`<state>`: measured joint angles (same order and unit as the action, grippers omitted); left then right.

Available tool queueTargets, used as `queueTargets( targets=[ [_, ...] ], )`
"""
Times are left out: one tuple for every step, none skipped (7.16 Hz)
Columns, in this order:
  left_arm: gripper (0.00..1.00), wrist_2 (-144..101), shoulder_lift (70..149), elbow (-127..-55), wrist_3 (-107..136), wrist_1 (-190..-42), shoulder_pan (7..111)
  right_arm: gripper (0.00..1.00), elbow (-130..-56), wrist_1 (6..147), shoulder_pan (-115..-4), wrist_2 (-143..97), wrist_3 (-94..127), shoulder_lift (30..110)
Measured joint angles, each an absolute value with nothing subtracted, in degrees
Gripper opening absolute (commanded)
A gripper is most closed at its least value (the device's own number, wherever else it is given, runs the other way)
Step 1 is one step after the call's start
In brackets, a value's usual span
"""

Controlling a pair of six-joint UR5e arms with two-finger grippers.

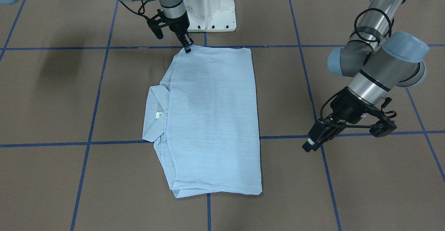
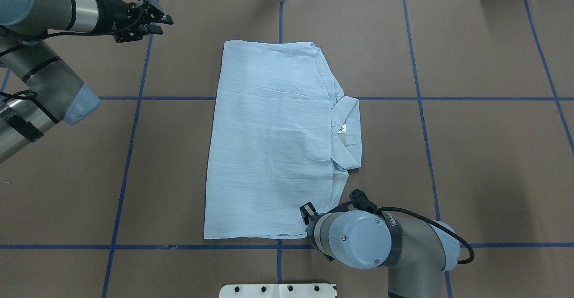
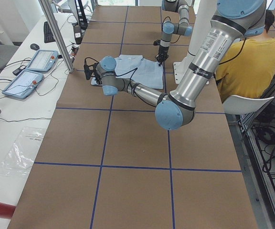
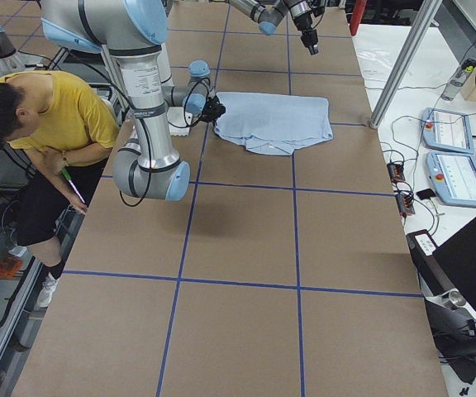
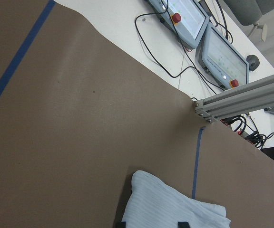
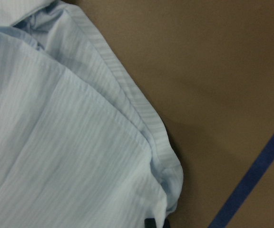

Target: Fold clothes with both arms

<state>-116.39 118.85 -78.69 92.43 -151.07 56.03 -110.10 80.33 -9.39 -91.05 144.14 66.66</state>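
Fabric, thin and pale blue with fine stripes, is seen in a shirt (image 1: 212, 119) folded into a long, flat rectangle on matte brown paper (image 1: 52, 102) crossed by blue tape lines (image 1: 90, 133). The right gripper (image 1: 188, 48) is set at one corner of that rectangle, its black fingers pressed together on the layered hem there, and the rest of the shirt is spread away from it. The collar (image 1: 153, 126), with a small white label (image 1: 159, 114), juts out from the long edge on that gripper's side. The left gripper (image 2: 161, 23) is held with its fingers parted, well apart from the shirt, and one soft cloth corner is seen ahead of its tips in the wrist view.
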Motion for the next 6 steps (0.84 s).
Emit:
queueTargets(
  targets=[
    [0.47,-116.42,118.23,-79.91,92.92,-150.46,55.88,0.00,-111.50,80.33,-9.47,-91.49,144.12,68.04],
    [0.47,-116.40,117.67,-81.59,94.56,-149.60,55.32,0.00,-112.44,80.33,-9.47,-91.69,144.08,69.29],
    [0.47,-116.34,116.53,-83.53,97.04,-149.11,54.15,0.00,-113.03,80.33,-9.40,-91.76,144.08,70.11],
    [0.47,-116.32,114.84,-85.48,99.89,-148.90,52.68,0.00,-113.33,80.33,-9.23,-91.75,144.11,70.52],
    [0.47,-116.44,113.78,-86.85,102.90,-148.83,51.37,0.00,-113.45,80.33,-8.79,-91.68,144.13,70.62],
    [0.47,-116.60,112.78,-88.72,105.87,-148.28,50.30,0.00,-113.42,80.33,-8.26,-91.62,144.14,70.56]
  ],
)
